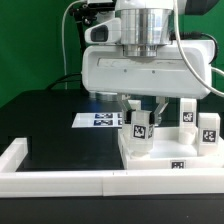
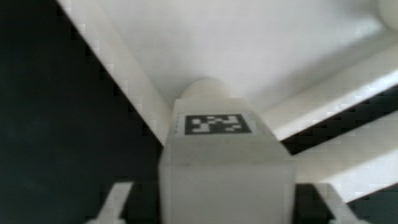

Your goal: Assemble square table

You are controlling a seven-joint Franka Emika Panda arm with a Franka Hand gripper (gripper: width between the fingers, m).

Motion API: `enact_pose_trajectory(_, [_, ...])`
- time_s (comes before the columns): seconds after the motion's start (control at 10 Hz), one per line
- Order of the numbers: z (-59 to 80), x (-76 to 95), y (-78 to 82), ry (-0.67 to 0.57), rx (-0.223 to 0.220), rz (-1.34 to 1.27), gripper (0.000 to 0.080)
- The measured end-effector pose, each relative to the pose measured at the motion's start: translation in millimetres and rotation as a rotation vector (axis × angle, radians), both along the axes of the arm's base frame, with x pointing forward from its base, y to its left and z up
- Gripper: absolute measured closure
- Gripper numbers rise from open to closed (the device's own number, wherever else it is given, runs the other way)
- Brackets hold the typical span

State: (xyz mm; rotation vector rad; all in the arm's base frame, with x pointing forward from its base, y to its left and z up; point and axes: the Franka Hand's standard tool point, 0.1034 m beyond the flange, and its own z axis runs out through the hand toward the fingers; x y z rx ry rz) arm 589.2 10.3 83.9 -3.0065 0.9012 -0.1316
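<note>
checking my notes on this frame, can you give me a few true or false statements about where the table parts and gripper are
1. The gripper is closed on a white leg. True.
2. The tabletop lies in the middle of the black surface. False: it sits in the corner formed by the white rim bars, at the exterior view's right.
3. Other legs stand near the exterior view's right edge. True: one leg and another leg are there.
4. The marker board is lifted off the table. False: it lies flat on the black surface.
5. The held leg shows a black-and-white tag in the wrist view. True.

Black table (image 1: 50, 125) carries marker board (image 1: 100, 120), tabletop (image 1: 150, 157).
</note>
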Motion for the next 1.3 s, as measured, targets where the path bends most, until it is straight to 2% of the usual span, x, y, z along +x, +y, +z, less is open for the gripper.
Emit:
enact_pose_trajectory(0.3, [-0.2,-0.3,-0.5,-0.015,0.025,-0.312,0.0508])
enact_pose_trajectory(0.6, [-0.4,-0.3,-1.9,-0.018,0.051,-0.464,0.0508])
enact_pose_trajectory(0.7, [-0.5,-0.3,-1.6,-0.016,0.046,-0.402,0.0508])
enact_pose_trajectory(0.8, [-0.5,-0.2,-2.3,-0.016,0.047,-0.386,0.0304])
enact_pose_trajectory(0.9, [-0.4,-0.2,-2.8,-0.016,0.044,-0.353,0.0304])
enact_pose_trajectory(1.0, [-0.5,-0.3,-2.3,-0.014,0.035,-0.256,0.0176])
enact_pose_trajectory(1.3, [-1.3,-0.9,0.9,-0.008,0.007,0.097,0.0151])
